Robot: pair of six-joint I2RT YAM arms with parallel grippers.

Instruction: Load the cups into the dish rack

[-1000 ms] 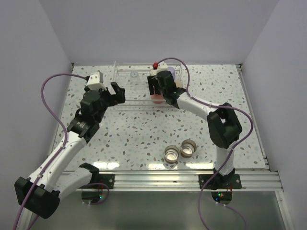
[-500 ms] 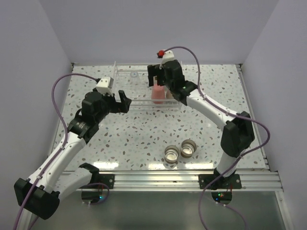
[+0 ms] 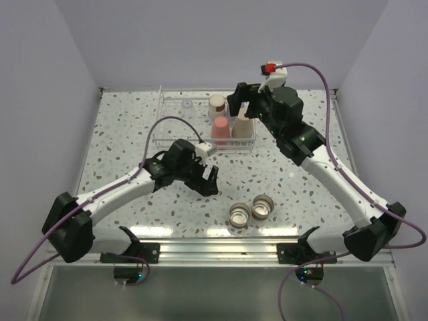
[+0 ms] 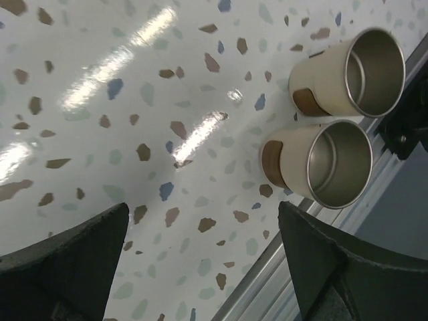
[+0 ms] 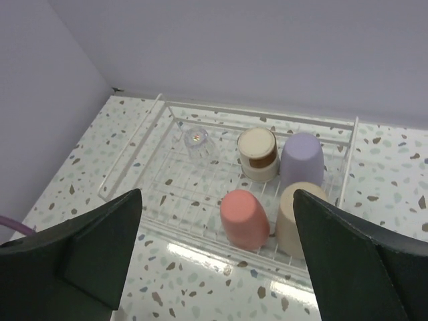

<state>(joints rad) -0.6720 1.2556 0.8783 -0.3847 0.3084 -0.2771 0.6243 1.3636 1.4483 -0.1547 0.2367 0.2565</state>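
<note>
Since a second ago the left arm had swung off the dish rack [image 3: 161, 117] and down across the table [image 3: 120, 134], while the right arm had lifted back from the rack. The right gripper [image 3: 244, 101] hung above its far corner with jaws apart and nothing in them. Five cups sat in the rack: the clear cup [image 5: 196, 140], tan-based cup [image 5: 258, 152], lavender cup [image 5: 301, 159], red-pink cup [image 5: 244, 218] and beige cup [image 5: 294, 221].

The left gripper [image 3: 206, 182] was spread wide and empty, low over the table. One silvery-rimmed cup [image 4: 324, 164] and its twin [image 4: 348, 70] stood upright, mouths up, just beside each other by the near rail. They lay ahead of the claw and off towards its right finger, clearly nearer this arm than the other. I judged it would need to shift rightward before closing.
</note>
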